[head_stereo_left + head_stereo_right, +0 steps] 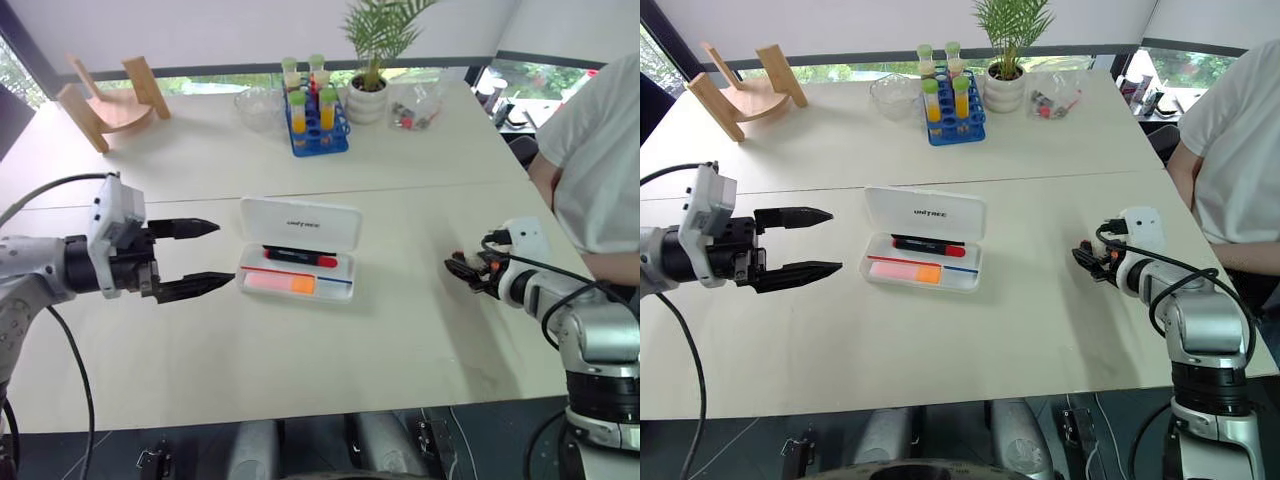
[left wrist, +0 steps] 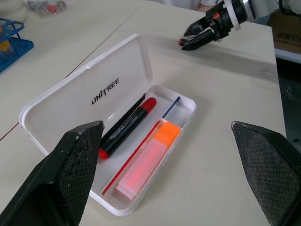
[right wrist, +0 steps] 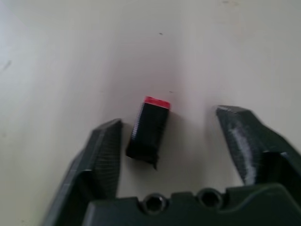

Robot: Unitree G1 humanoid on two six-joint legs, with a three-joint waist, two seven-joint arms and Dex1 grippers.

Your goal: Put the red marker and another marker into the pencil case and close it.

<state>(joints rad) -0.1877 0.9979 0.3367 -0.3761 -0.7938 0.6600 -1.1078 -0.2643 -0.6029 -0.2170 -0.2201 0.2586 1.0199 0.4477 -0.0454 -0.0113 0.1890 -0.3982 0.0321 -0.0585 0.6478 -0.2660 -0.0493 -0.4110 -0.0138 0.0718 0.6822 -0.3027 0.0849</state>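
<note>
Left gripper (image 1: pixel 207 257) hovers with its fingers spread wide, just beside the open pencil case (image 1: pixel 298 229), which sits mid-table with its lid tilted back. Inside the tray lie the red marker (image 2: pixel 128 125) along the hinge side and the thick pink-and-orange marker (image 2: pixel 149 163) beside it. Near the table's right edge, the right gripper (image 3: pixel 171 143) has its fingers apart around a small black block with a red end (image 3: pixel 149 132), neither finger touching it.
</note>
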